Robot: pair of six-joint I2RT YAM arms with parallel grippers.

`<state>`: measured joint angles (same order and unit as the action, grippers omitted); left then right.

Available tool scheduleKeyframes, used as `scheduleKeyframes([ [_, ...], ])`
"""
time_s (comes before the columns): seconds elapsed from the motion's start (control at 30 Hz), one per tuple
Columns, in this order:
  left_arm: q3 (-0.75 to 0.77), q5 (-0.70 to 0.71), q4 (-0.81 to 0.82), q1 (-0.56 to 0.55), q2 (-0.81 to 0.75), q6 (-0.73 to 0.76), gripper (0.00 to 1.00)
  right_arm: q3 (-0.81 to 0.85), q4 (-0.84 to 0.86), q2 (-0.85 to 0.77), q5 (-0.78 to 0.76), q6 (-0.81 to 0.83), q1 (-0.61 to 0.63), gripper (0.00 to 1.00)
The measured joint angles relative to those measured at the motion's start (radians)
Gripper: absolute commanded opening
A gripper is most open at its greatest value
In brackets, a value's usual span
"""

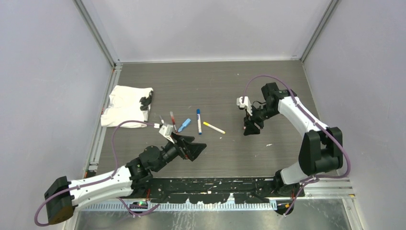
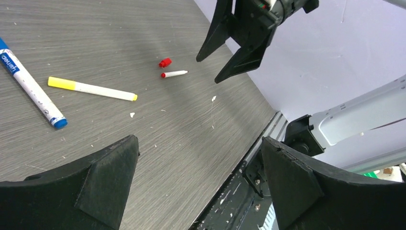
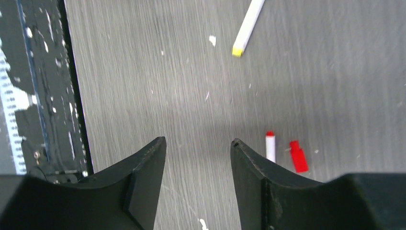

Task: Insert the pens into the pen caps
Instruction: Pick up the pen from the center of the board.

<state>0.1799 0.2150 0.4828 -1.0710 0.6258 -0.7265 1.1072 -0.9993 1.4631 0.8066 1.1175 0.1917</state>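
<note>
pens: 4 (image 1: 198,120) | loose red cap: 1 (image 2: 165,62)

A loose cap (image 2: 165,62) lies just beside its pen (image 2: 174,74).

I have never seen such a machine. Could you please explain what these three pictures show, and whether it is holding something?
Two robot arms stand at a table's near edge. One picture looks down from above; the other two come from cameras on each wrist. The left end effector is open and empty. The right end effector is partly open, with nothing between its fingers. On the table lie a red pen beside its red cap, a yellow pen, a blue pen and a white cloth.
</note>
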Motion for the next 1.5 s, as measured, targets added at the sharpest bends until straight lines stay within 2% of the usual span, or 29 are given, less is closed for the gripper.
scheduleKeyframes([
  [0.13, -0.001, 0.0, 0.008, 0.0, 0.01, -0.001, 1.0, 0.001, -0.056, 0.068, -0.079, 0.08, -0.028, 0.54],
  [0.3, -0.011, 0.001, 0.022, 0.0, 0.0, -0.003, 1.0, 0.001, -0.058, 0.076, -0.148, 0.105, -0.028, 0.51],
  [0.7, -0.039, 0.013, -0.003, 0.0, -0.11, -0.003, 1.0, -0.012, 0.045, 0.164, -0.303, 0.04, -0.028, 0.46],
  [1.5, -0.061, 0.021, -0.006, 0.0, -0.093, -0.023, 1.0, -0.031, 0.176, 0.267, -0.482, -0.074, 0.003, 0.41],
])
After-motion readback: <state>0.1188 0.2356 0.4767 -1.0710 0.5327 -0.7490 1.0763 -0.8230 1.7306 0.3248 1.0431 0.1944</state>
